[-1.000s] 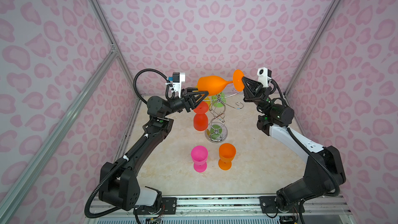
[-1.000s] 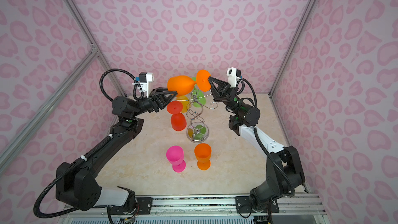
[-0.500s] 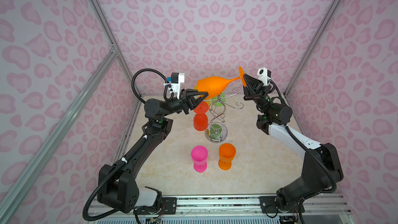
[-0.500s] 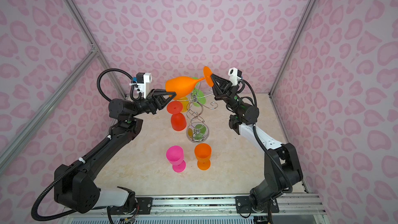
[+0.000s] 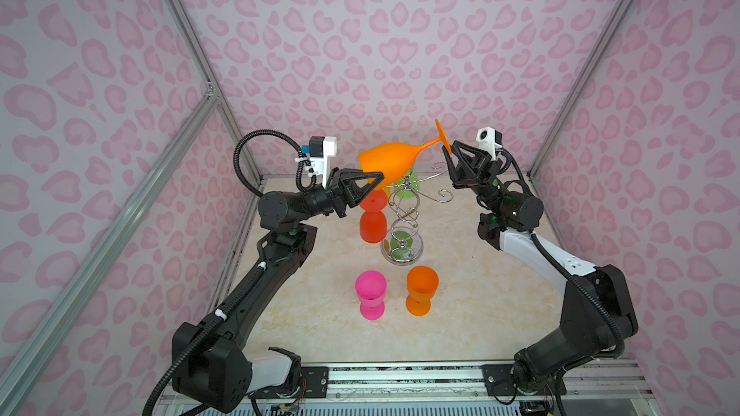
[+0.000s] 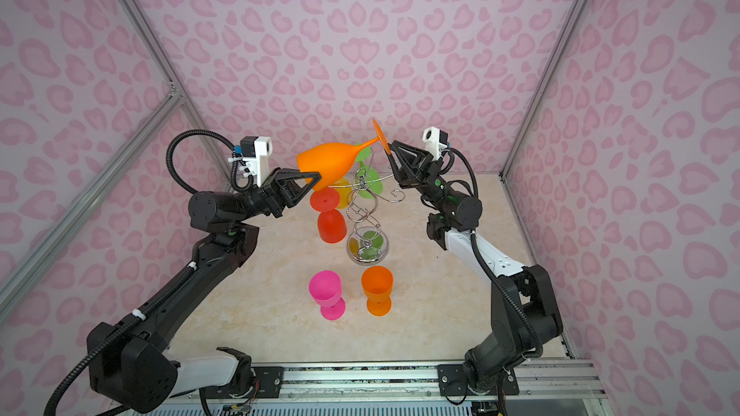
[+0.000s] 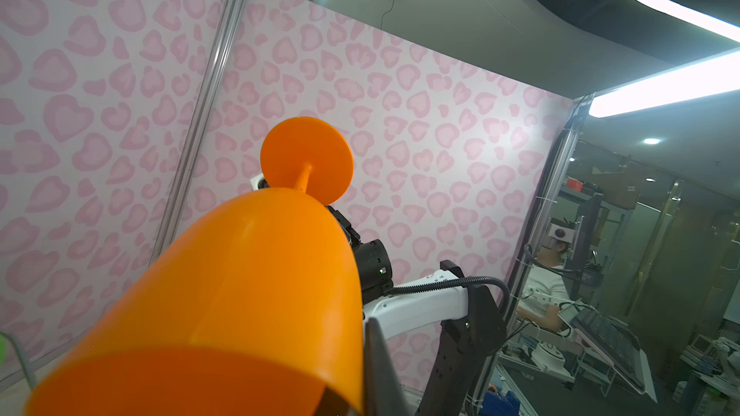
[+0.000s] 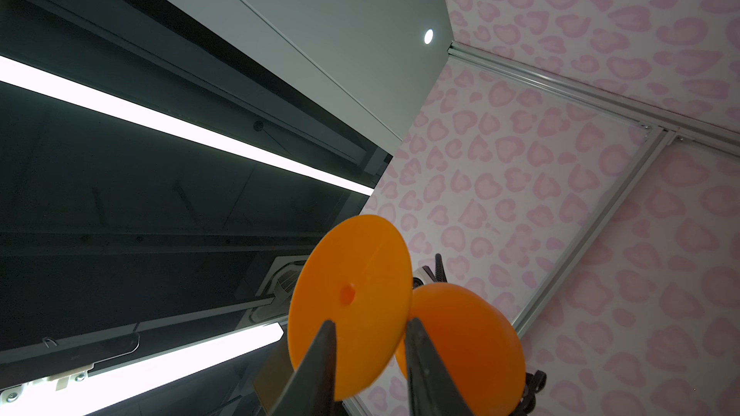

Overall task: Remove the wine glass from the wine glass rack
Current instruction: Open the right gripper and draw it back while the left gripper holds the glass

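Observation:
An orange wine glass point(image 5: 386, 160) point(image 6: 332, 162) hangs sideways in the air above the chrome wine glass rack point(image 5: 404, 214) point(image 6: 366, 214), off its hooks. My left gripper point(image 5: 376, 180) point(image 6: 316, 181) is shut on the bowl's rim; in the left wrist view the bowl point(image 7: 240, 274) fills the lower left of the frame, with one finger point(image 7: 378, 362) against its outside. My right gripper point(image 5: 447, 152) point(image 6: 390, 150) point(image 8: 370, 320) is open, its fingers apart just at the glass's round foot point(image 8: 352, 302).
A red glass point(image 5: 372, 222) and a green glass point(image 5: 408, 182) hang upside down on the rack, and a yellow one point(image 6: 342, 194) shows behind. A pink glass point(image 5: 370, 294) and a short orange glass point(image 5: 420, 290) stand on the table in front. Patterned walls close in on three sides.
My right gripper has let go of the glass's foot and opened. My left gripper has closed on the bowl's rim, and the glass's foot end has tipped upward.

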Motion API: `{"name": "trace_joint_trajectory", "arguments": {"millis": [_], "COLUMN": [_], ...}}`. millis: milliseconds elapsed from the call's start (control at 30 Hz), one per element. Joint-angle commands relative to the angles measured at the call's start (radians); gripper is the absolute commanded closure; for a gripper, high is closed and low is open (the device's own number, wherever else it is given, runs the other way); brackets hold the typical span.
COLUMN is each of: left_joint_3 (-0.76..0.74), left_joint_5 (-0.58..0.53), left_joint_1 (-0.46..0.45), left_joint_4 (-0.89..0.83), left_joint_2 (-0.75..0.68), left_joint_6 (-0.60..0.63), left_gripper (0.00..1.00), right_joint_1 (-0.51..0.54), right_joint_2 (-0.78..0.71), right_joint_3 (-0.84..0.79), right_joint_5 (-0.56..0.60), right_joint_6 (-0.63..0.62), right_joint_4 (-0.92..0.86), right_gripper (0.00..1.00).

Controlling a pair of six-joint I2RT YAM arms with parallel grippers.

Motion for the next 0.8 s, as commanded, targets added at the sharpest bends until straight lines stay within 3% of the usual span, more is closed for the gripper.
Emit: {"name": "trace_joint_trajectory", "arguments": {"millis": [0, 167, 467, 767], "left_joint_3": [-0.007, 0.01, 0.15, 0.271], "left_joint_5": [-0.015, -0.032, -0.203, -0.351], "left_joint_1": [0.0, 0.001, 0.001, 0.0], "left_joint_4": [-0.016, -0.295, -1.191, -1.667], "left_joint_2": [-0.05, -0.151, -0.4, -0.533], "left_joint_6": [0.018, 0.162, 0.668, 0.776], "left_gripper": [0.98, 0.98, 0.98, 0.98], "right_joint_1": [-0.013, -0.047, -0.1, -0.16], "right_joint_2": [-0.003, -0.021, -0.118, -0.217], "right_joint_3": [-0.005, -0.029, -0.085, -0.148], "right_joint_5": [-0.015, -0.029, -0.101, -0.128], "right_joint_6": [-0.014, -0.038, -0.231, -0.439], "right_joint_4": [0.038, 0.02, -0.205, -0.51], "right_gripper": [0.66, 0.62, 0.62, 0.62]}}
